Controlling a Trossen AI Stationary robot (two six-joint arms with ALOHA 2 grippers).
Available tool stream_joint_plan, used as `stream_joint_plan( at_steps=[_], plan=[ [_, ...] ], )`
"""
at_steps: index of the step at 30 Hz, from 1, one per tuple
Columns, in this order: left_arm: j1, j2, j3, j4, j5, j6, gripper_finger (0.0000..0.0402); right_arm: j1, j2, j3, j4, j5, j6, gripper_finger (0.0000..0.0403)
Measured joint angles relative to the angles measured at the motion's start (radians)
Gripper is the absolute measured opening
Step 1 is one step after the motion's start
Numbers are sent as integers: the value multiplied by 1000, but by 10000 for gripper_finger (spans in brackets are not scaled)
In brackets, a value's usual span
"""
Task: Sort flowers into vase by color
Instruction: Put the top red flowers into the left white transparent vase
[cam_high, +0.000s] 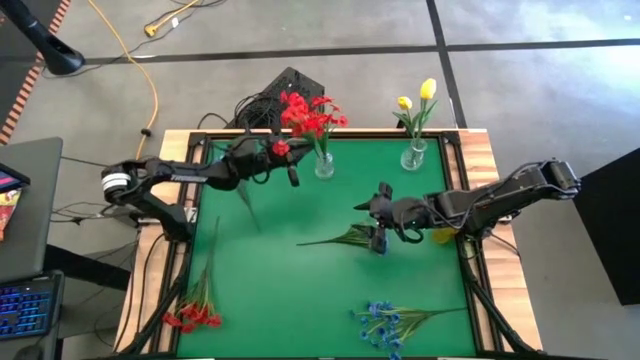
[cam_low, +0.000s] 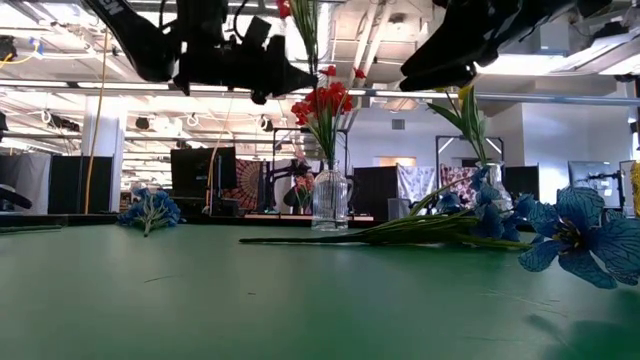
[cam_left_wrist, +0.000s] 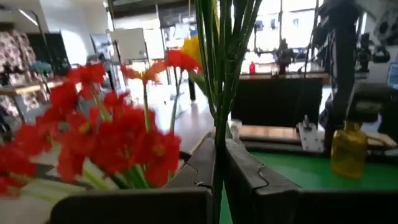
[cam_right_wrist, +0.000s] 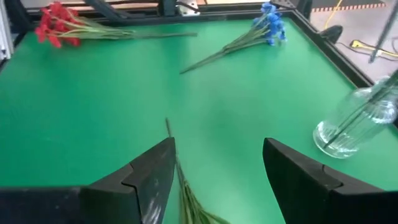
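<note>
High view: left jaws (cam_high: 283, 152) clamp red flower stem (cam_left_wrist: 219, 124) upper centre, beside clear vase (cam_high: 324, 165) for insertion; right jaws (cam_high: 380, 222) wide above sprig (cam_high: 345, 238) on worktop (cam_high: 300, 290).

**Four views, one table**

The high view looks straight down on the whole green table (cam_high: 300, 290). The low view sits at table height, facing level across it into the room. The left wrist view looks close past its tool (cam_left_wrist: 217, 186) at red blooms (cam_left_wrist: 106, 140). The right wrist view tilts down on the table, sharing its red spray (cam_right_wrist: 59, 25) with the high view.
</note>
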Motion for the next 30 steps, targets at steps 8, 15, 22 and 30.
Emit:
stream_joint_plan(
  at_steps=[8, 15, 22, 30],
  plan=[
    [22, 121, 66, 49, 77, 10, 0, -37, 0, 0, 18, 0, 0, 270],
    [28, 144, 134, -8, 70, 60, 0, -35, 0, 0, 13, -3, 0, 270],
    [46, 144, 135, -59, 61, 73, 0, -36, 0, 0, 11, -3, -23, 270],
    [59, 144, 135, -71, 55, 64, 0, -36, 0, 0, 13, -4, -26, 270]
  ],
)
